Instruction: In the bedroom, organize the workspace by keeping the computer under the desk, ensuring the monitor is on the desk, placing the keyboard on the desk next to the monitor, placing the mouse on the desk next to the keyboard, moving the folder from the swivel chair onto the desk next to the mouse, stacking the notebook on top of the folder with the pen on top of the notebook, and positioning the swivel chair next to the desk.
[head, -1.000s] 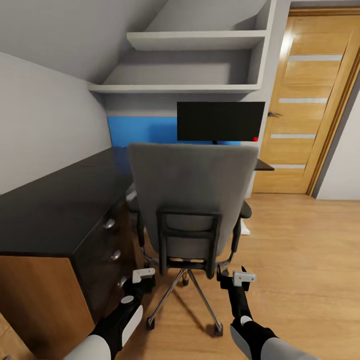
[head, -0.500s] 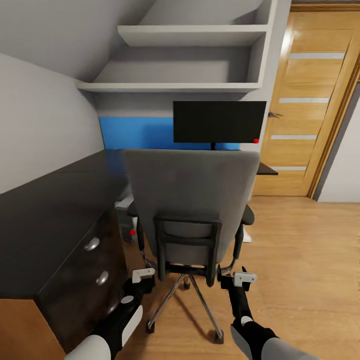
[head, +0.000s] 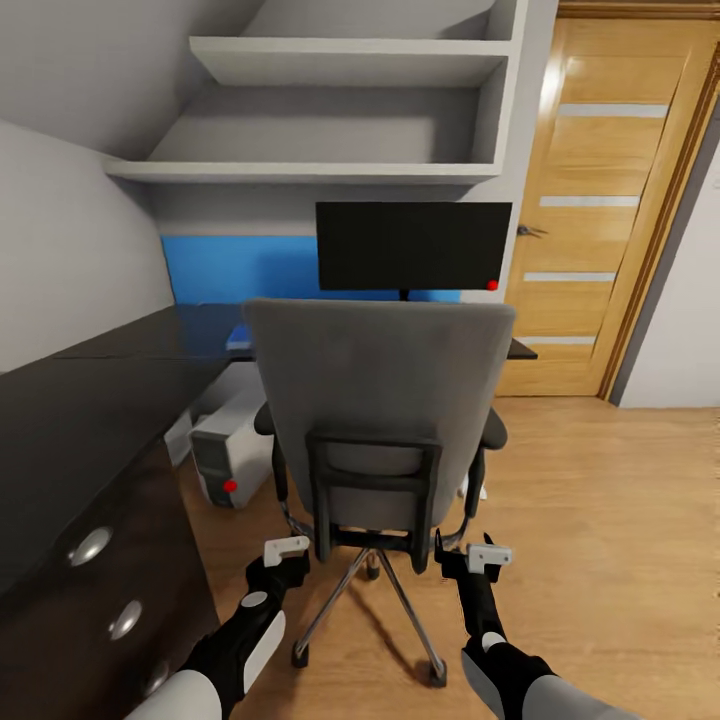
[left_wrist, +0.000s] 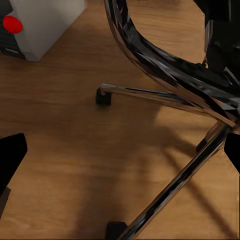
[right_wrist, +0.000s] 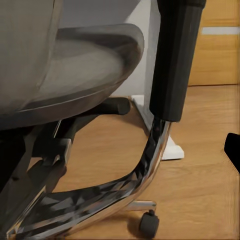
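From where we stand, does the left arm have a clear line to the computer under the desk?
Probably yes, with a stretch. The computer stands on open floor ahead and left of the left tool; the swivel chair and its base sit to the right of that path, not across it.

Wooden door (head: 600, 200), light oak with four pale horizontal strips and a dark lever handle (head: 530, 231), at the right of the room; grey wall shelves (head: 340, 110), two tiers, fixed high on the back wall; blue wall panel (head: 235, 270) beneath the lower shelf; wooden plank floor (head: 600, 520); grey walls (head: 60, 240) at the left side
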